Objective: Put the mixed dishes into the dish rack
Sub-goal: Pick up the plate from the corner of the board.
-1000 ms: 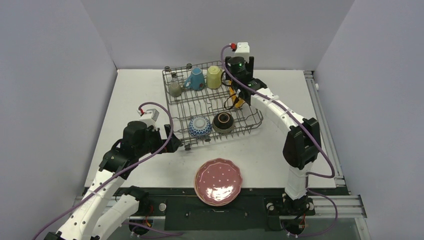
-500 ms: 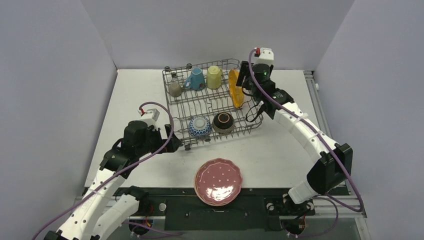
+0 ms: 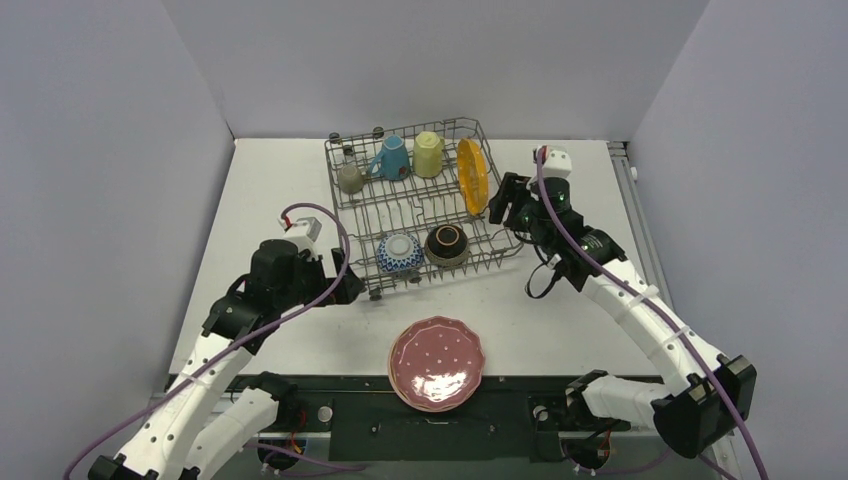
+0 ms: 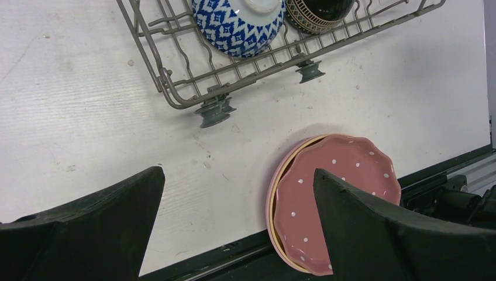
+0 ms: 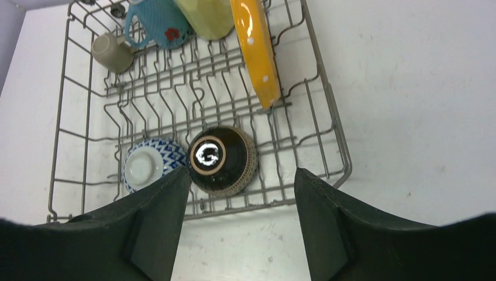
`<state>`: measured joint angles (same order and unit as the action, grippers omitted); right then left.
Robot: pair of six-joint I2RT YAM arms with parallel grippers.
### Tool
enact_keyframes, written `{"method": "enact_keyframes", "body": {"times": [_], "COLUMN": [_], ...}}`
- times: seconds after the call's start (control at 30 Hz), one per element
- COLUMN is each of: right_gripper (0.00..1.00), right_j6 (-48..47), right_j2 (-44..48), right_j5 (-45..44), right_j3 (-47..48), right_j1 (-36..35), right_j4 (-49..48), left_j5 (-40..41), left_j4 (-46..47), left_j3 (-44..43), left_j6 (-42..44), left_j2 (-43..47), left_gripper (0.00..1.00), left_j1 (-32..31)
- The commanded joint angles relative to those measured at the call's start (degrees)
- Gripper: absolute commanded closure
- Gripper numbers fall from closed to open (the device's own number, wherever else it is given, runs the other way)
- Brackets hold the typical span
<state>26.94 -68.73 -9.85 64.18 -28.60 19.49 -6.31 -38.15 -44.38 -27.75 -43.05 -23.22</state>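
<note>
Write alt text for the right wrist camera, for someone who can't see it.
Looking down past the open, empty right gripper at the dish rack. An orange plate stands on edge between tines; a dark brown bowl and a blue-white bowl sit upside down; three mugs line the far end.

Orange dotted plate (image 3: 472, 176), blue-white patterned bowl (image 3: 399, 253), dark brown bowl (image 3: 447, 243), blue mug (image 3: 389, 158), pale-yellow mug (image 3: 429, 153), grey mug (image 3: 350, 178), pink dotted plate (image 3: 436, 362)

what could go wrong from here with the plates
1. The orange plate stands on edge in the dish rack, with the open right tool close beside it. A knock there could tip the plate over.
2. The pink plate stack sits right at the near edge of the table. A clumsy grab could push it off.
</note>
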Motion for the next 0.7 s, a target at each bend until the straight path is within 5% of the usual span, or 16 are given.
{"method": "enact_keyframes", "body": {"times": [0.0,0.67], "right_gripper": [0.39,0.43], "right_j6": [3.03,11.84], "right_j2": [5.45,23.86], "right_j5": [4.08,14.22], "right_j3": [-4.30,-22.92], "right_j1": [-0.82,-3.99], "right_j4": [3.15,13.23], "left_j5": [-0.41,-1.07], "left_j4": [2.85,7.70], "left_j3": [-0.28,3.92], "left_j6": [0.82,-15.14], "left_j2": [-1.27,-4.71], "left_gripper": [0.02,0.19], "left_j1": [-1.80,-22.41]}}
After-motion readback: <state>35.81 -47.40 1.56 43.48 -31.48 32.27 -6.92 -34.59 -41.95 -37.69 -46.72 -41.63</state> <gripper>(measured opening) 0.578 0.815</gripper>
